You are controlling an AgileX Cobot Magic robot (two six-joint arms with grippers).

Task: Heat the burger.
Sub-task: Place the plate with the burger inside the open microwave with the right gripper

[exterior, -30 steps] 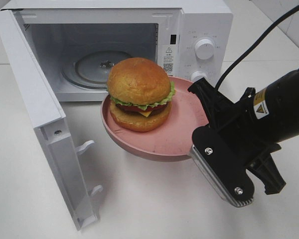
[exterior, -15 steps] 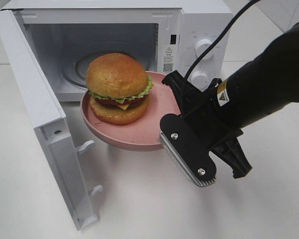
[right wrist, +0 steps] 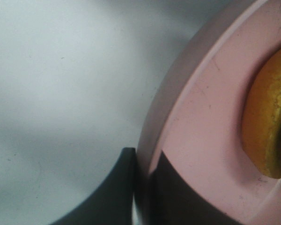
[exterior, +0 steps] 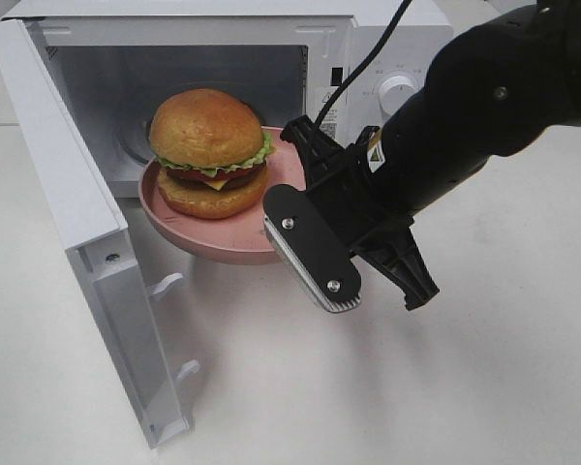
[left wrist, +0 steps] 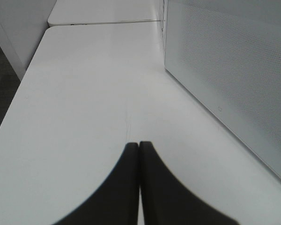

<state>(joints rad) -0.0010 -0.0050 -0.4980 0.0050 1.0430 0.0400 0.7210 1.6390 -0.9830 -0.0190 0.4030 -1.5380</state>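
Exterior high: over the last sec the right gripper (right wrist: 141, 178) has swung the pink plate (exterior: 223, 244) w/ burger (exterior: 208, 150) leftward from in front of the knobs (exterior: 397, 94) to the microwave (exterior: 387, 29) mouth. Door (exterior: 68, 223) wide open. Loading looks nearly done; set-down, release, door shut & start remain. Plate holds burger only, upright. Plate's far edge is at the cavity opening, depth unclear. Right jaws clamp plate rim. Left gripper (left wrist: 139, 178) jaws together, empty, over table (left wrist: 84, 93).

White table (exterior: 484, 387) — white microwave (exterior: 271, 29) standing on it, door (exterior: 77, 213) open.
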